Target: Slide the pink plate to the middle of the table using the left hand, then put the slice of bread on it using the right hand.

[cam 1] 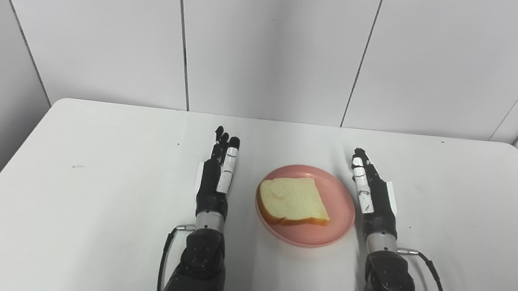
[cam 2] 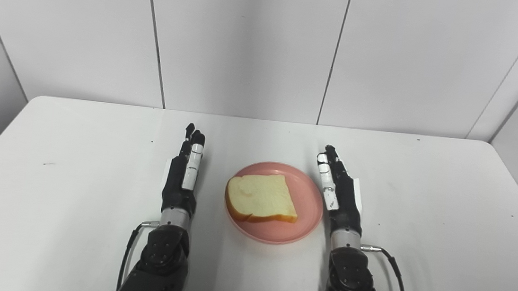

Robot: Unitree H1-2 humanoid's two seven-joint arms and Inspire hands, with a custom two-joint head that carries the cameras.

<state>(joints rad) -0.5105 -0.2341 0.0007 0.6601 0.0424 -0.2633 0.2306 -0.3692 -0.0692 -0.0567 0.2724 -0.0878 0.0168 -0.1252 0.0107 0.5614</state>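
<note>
Left eye view: bread slice (cam 1: 293, 200) sits on pink plate (cam 1: 327, 228), lower centre of frame on bench (cam 1: 91, 205). Left hand (cam 1: 216, 179) and right hand (cam 1: 374, 194) flank the plate, fingers extended, empty, not touching.

The pink plate (cam 1: 306, 206) sits near the middle of the tabletop (cam 1: 95, 172), a little toward the front edge, and the slice of bread (cam 1: 292, 200) lies flat on it, toward its left side. My left hand (cam 1: 216, 179) is just left of the plate and my right hand (cam 1: 374, 194) just right of it. Both have fingers stretched toward the back edge, holding nothing.
</note>
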